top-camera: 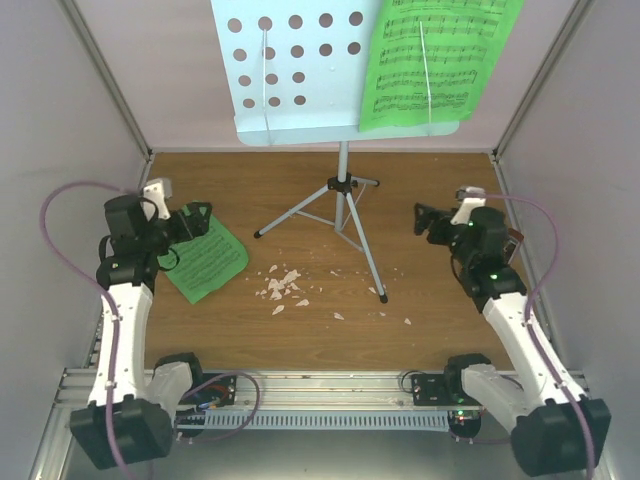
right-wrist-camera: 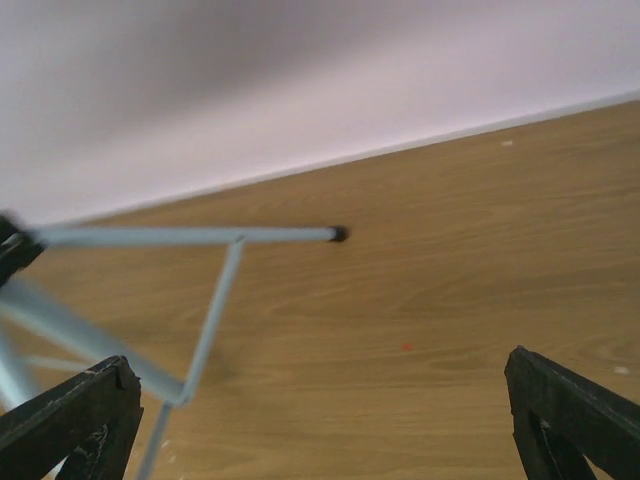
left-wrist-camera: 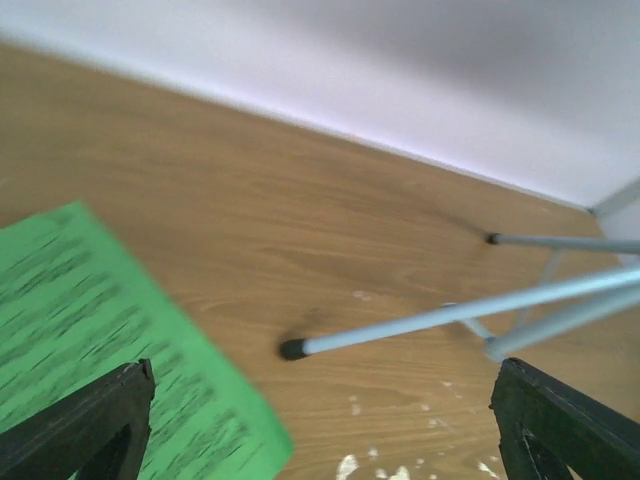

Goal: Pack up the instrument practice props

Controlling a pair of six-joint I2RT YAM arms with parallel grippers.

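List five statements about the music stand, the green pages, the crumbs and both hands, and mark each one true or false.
1. A green sheet-music page sits on the music stand. True.
2. The left hand is shut on the second green page on the table. False: the hand is open, and the page lies flat by it, ungripped.
3. White crumbs lie on the table near the tripod legs. True.
4. The right hand grips a tripod leg. False: it is open and empty, apart from the legs.
5. The music stand lies on its side. False: it stands upright on its tripod.
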